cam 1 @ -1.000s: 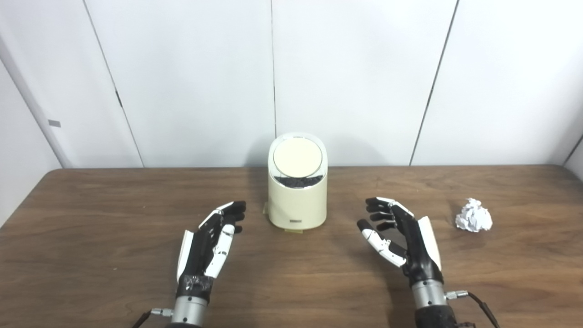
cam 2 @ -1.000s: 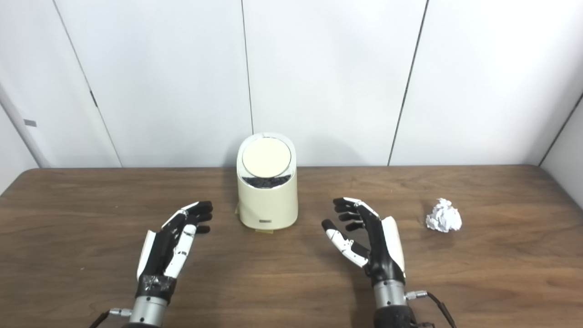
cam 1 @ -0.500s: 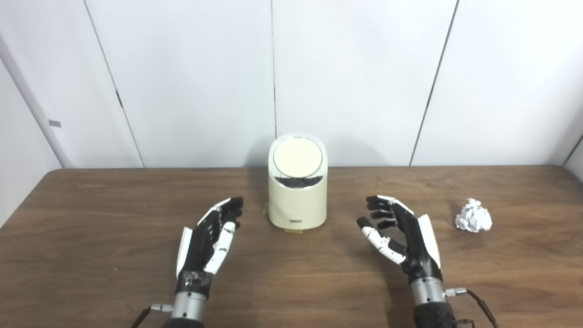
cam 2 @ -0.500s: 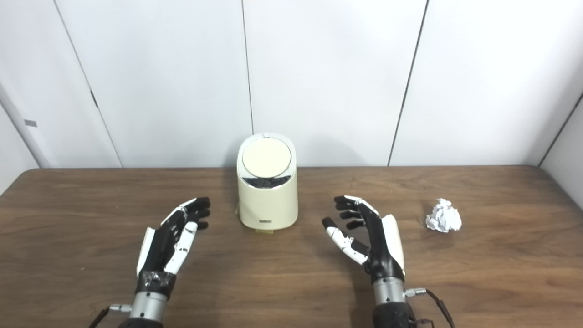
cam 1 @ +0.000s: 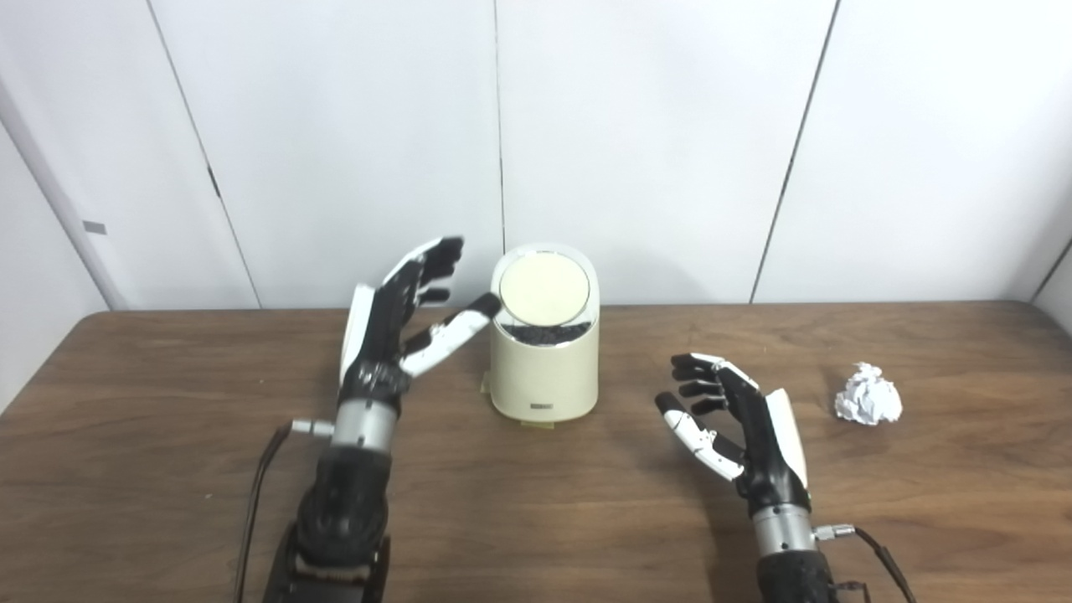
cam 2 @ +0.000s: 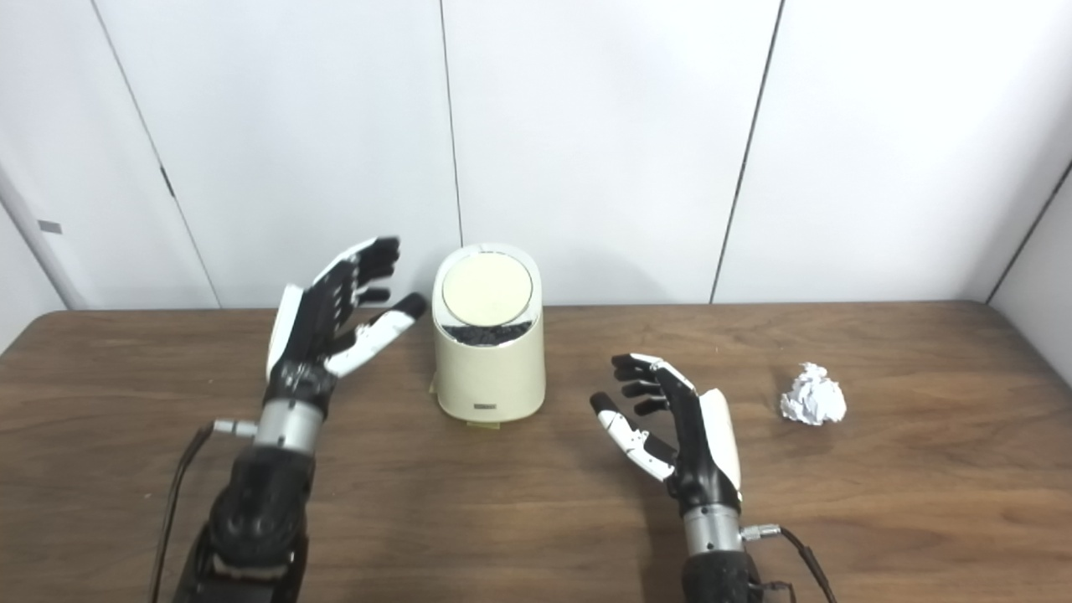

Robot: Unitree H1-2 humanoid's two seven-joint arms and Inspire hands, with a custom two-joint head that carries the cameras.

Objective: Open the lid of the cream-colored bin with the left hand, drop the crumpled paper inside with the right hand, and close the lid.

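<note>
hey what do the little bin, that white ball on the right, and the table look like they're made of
Bin: probably plastic, with smooth, uniform cream walls and a soft sheen; a shiny ring runs round its round lid.
White ball: crumpled paper, matte, with sharp creases and folds.
Table: dark brown wood grain; solid wood or a printed laminate, I can't tell which.

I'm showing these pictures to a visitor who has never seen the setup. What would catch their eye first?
Probably the left hand, raised open with fingers spread just left of the cream-colored bin, whose round lid is ajar. Next, the right hand, open low over the brown table to the bin's right. Then the white crumpled paper, lying alone near the right edge.
</note>
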